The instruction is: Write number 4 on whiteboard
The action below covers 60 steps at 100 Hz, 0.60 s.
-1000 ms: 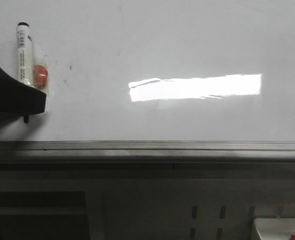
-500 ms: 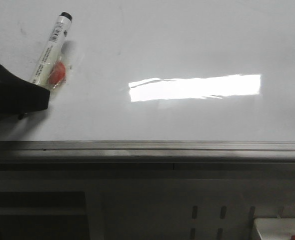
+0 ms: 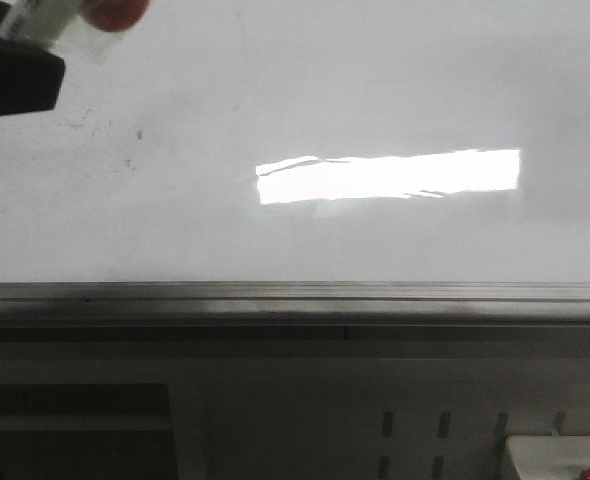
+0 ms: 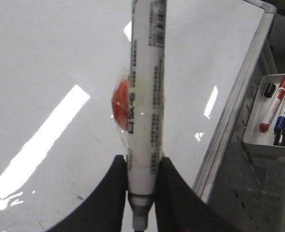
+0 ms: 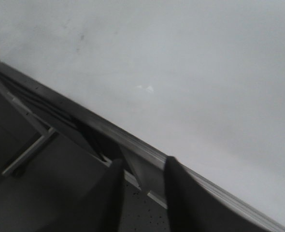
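The whiteboard [image 3: 375, 80] fills the front view, glossy white with a bright rectangular reflection [image 3: 390, 175] and a grey lower rail [image 3: 295, 292]. No number 4 shows on it, only small dark specks [image 3: 139, 133]. My left gripper [image 3: 15, 85] is at the top left corner of the front view, shut on a white marker [image 3: 35, 18]. In the left wrist view the gripper [image 4: 141, 166] clamps the marker [image 4: 145, 96] near its tip; a red blob [image 4: 121, 99] is taped to the barrel. My right gripper [image 5: 141, 169] is empty, jaws apart, over the rail [image 5: 133, 145].
A grey tray [image 4: 270, 145] with several coloured markers [image 4: 275, 104] hangs on the perforated panel beside the board's edge. A white box [image 3: 560, 455] sits at the bottom right of the front view, below the rail.
My left gripper has moved up the board from the lower left to the top left corner, carrying the marker, which has tilted and now runs partly out of view.
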Each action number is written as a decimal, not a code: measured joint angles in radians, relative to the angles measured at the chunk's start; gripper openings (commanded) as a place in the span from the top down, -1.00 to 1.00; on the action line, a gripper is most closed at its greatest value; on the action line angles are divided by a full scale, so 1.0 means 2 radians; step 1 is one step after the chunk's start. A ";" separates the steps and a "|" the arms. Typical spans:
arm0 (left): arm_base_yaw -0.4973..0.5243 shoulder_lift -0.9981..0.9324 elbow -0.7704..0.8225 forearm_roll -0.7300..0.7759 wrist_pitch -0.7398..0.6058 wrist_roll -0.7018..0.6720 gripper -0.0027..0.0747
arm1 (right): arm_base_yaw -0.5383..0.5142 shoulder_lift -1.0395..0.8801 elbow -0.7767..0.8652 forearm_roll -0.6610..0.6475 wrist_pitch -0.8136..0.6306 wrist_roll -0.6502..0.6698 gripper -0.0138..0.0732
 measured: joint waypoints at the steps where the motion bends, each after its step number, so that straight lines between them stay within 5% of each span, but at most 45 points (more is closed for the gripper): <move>1: 0.000 0.000 0.000 0.004 0.000 0.000 0.98 | 0.007 0.006 -0.004 0.000 0.000 -0.003 -0.33; 36: 0.000 -0.004 0.001 0.110 0.000 0.000 0.98 | 0.152 0.147 -0.088 -0.018 -0.046 -0.044 -0.27; 60: 0.000 -0.004 0.001 0.116 0.000 0.000 0.98 | 0.180 0.204 -0.119 -0.031 -0.085 -0.046 -0.27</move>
